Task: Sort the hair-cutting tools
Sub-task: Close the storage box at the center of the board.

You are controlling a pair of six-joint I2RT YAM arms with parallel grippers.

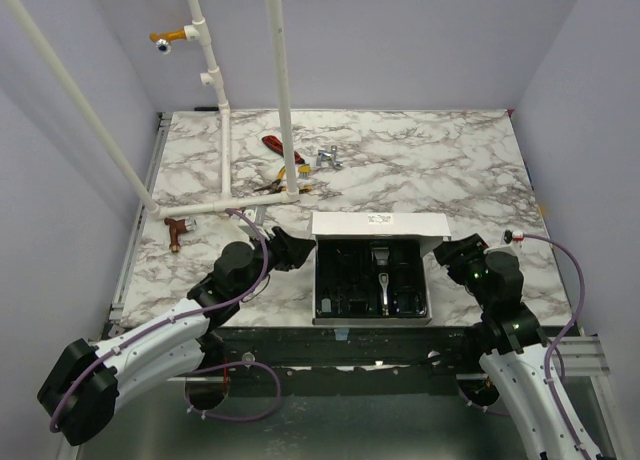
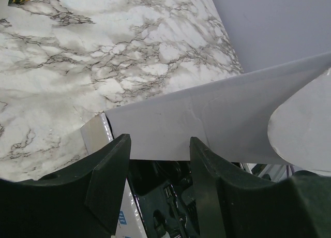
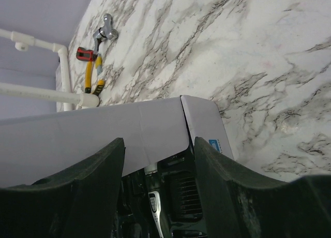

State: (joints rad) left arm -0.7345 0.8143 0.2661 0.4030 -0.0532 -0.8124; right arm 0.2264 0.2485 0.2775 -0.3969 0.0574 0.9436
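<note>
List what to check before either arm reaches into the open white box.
1. Lid folded back off the white box: ok.
2. Clipper in sight, lying in the box's black tray: ok.
3. Left gripper half open: ok.
4. Right gripper half open: ok.
5. Both grippers outside the box, one on each side: ok.
6. What else lies in the tray: cannot tell, too dark.

Top camera looks down from behind; both wrist cameras (close in) share the white box (image 1: 340, 225).
</note>
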